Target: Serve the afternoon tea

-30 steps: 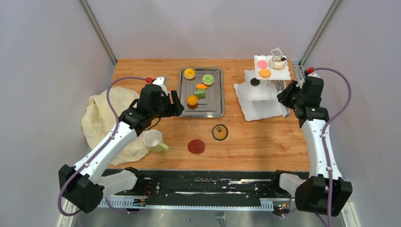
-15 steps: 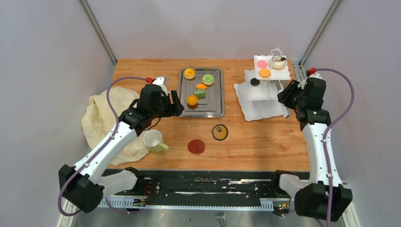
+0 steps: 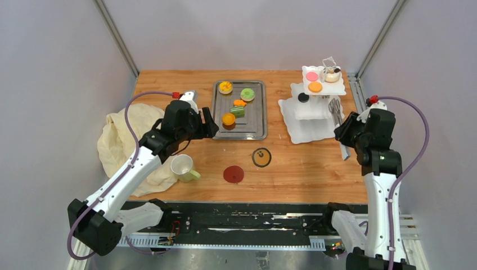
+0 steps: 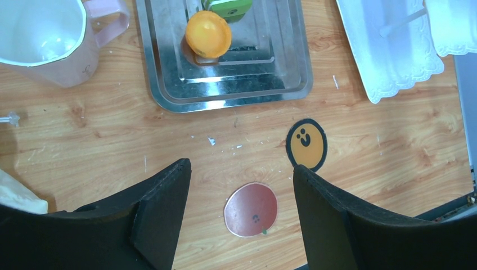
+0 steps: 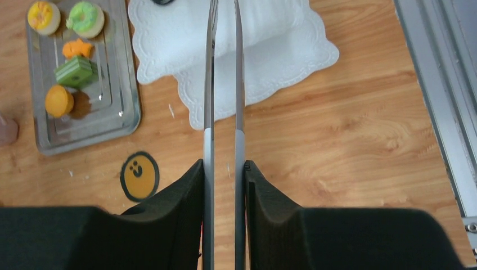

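Note:
My right gripper (image 3: 344, 132) (image 5: 224, 166) is shut on the metal tongs (image 5: 224, 84), which point at the white tiered stand (image 3: 309, 118). The stand's top tier holds a pink disc (image 3: 311, 76) and an orange tart (image 3: 315, 87). My left gripper (image 3: 208, 125) (image 4: 239, 169) is open and empty above the table, over the red coaster (image 4: 251, 209). The yellow coaster (image 3: 261, 157) lies beside it. A green donut (image 3: 247, 94), a yellow one and an orange tart (image 3: 228, 119) sit on the steel tray (image 3: 256, 126). A pale green mug (image 3: 183, 167) stands at the front left. A pink mug (image 4: 45, 34) shows in the left wrist view.
A cream cloth (image 3: 121, 140) is heaped at the table's left edge under my left arm. A green block pastry (image 3: 237, 111) and a small orange one (image 3: 240, 103) also lie on the tray. A metal rail (image 5: 444, 84) runs along the table's right edge.
My right arm has drawn back toward the near right with the tongs, away from the stand's side. My left arm has not moved.

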`<move>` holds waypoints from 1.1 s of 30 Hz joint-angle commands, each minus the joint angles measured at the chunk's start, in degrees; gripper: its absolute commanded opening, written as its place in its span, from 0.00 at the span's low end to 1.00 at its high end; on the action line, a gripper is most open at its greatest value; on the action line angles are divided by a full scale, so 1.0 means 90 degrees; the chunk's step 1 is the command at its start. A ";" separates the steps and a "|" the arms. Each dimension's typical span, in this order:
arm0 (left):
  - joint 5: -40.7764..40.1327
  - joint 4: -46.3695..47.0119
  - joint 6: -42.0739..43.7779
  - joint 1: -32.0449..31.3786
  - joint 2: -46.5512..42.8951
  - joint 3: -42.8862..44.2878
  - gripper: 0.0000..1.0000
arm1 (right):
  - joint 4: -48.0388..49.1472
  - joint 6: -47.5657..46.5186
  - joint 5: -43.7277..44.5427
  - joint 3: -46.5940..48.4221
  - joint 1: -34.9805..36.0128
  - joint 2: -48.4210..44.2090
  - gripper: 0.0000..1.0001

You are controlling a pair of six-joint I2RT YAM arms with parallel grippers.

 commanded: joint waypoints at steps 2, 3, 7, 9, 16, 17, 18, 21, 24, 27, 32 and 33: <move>-0.0110 0.0090 -0.0009 0.0066 -0.0226 0.0007 0.72 | -0.1399 -0.0786 -0.0746 0.0409 -0.0109 -0.0365 0.08; -0.0144 0.0084 -0.0019 0.0062 -0.0244 0.0006 0.72 | -0.1533 -0.0858 -0.0891 0.0466 -0.0110 -0.0459 0.08; -0.0228 0.0103 -0.0073 0.0066 -0.0230 0.0009 0.72 | -0.1818 -0.1003 -0.1577 0.0583 -0.0110 -0.0807 0.07; -0.0256 0.0078 -0.0149 0.0066 -0.0187 0.0045 0.72 | -0.1828 -0.1129 -0.2271 0.0581 -0.0095 -0.0863 0.07; -0.0398 -0.0132 -0.0228 0.0064 -0.0046 0.0226 0.72 | -0.1785 -0.1118 -0.2174 0.0741 0.1865 -0.0419 0.08; -0.0459 -0.0176 -0.0220 0.0066 -0.0055 0.0251 0.72 | -0.1754 -0.1077 -0.1732 0.0806 0.2445 -0.0337 0.08; -0.0519 -0.0225 -0.0225 0.0066 -0.0078 0.0274 0.72 | -0.1750 -0.1051 -0.1219 0.0900 0.2968 -0.0204 0.09; -0.0641 -0.0307 -0.0209 0.0065 -0.0173 0.0269 0.72 | -0.1691 -0.0983 -0.0395 0.1116 0.4130 0.0282 0.09; -0.0705 -0.0402 -0.0180 0.0072 -0.0241 0.0267 0.72 | -0.1390 -0.0868 0.0162 0.1309 0.4686 0.0857 0.10; -0.0852 -0.0520 -0.0208 0.0075 -0.0325 0.0244 0.72 | -0.1027 -0.0790 0.0568 0.1523 0.5083 0.1404 0.11; -0.1002 -0.0382 -0.0302 0.0095 -0.0644 0.0028 0.71 | -0.0367 -0.0595 0.1384 0.1816 0.5330 0.2223 0.15; -0.1019 -0.0347 -0.0296 0.0095 -0.0679 0.0003 0.71 | -0.0288 -0.0577 0.1551 0.1946 0.5342 0.2428 0.16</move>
